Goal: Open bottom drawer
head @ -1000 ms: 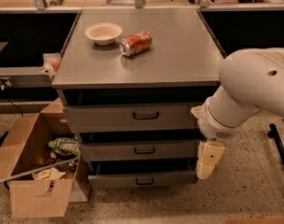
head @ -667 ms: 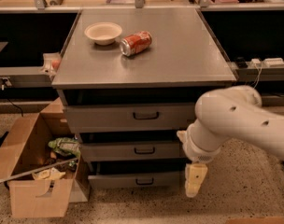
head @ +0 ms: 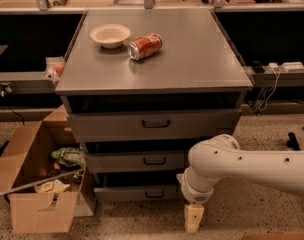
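The bottom drawer (head: 137,193) is the lowest grey front of the metal cabinet, with a small black handle (head: 154,194) at its centre. It sits pushed in below the middle drawer (head: 134,161) and the widest top drawer (head: 152,125). My gripper (head: 193,219) hangs from the white arm (head: 242,166), pointing down near the floor. It is by the right end of the bottom drawer's front and to the right of its handle, apart from it.
A white bowl (head: 110,35) and a red can (head: 145,46) lying on its side rest on the cabinet top (head: 192,59). An open cardboard box (head: 34,184) with rubbish stands on the floor at the left. Cables hang at the right.
The arm has swung left and down. The gripper went from beside the middle drawer's right end to low by the bottom drawer's right end.
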Robot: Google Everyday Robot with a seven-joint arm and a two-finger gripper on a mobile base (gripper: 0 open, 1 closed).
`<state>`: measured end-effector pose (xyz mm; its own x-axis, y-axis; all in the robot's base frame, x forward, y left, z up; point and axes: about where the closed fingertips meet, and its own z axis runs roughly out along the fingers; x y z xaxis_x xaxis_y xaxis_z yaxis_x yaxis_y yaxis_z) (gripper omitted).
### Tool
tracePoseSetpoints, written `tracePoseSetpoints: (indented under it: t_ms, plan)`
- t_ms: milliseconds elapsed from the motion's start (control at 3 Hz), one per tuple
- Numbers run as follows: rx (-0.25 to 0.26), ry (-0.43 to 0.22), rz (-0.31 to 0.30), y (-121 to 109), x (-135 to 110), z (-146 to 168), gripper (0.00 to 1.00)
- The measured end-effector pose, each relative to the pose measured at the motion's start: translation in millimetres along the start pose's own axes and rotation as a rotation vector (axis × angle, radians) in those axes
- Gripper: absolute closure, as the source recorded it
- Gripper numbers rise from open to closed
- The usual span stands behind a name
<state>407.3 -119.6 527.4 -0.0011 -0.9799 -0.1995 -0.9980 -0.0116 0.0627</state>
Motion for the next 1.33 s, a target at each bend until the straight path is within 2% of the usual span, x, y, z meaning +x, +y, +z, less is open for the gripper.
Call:
tracePoseSetpoints:
  t_ms: [333, 667, 1000, 1333]
  plan:
    - [-0.001, 0.0, 0.0, 0.2, 0.1, 0.1, 0.0]
    - [-0.015, 0.012, -0.002, -3.5, 1.1, 20.4, 0.0]
    - [-0.045, 0.05, -0.028, -6.0, 4.3, 86.1, 0.0]
    - [-0.024, 0.052, -0.052, -30.8, 10.2, 163.2, 0.0]
